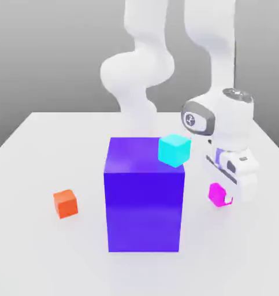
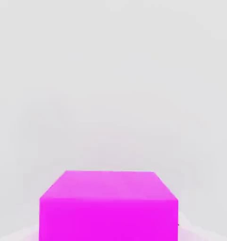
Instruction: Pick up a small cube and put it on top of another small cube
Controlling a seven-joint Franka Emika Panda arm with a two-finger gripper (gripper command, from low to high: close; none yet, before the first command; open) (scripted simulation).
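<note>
In the exterior view the gripper (image 1: 227, 195) is down at the worktop (image 1: 26, 150) on the view's right, its fingers clamped on the small magenta cube (image 1: 218, 193), which sits near the big purple block (image 1: 143, 199). A cyan cube (image 1: 175, 150) rests on that block's right edge, toward the front; an orange cube (image 1: 65, 203) lies well apart on the left. The hand view gives the magenta cube (image 2: 108, 207) close up, with flat glossy faces the wider view cannot resolve. It looks rigid, light and likely slippery, best pinched on opposite flat sides at mid-height.
</note>
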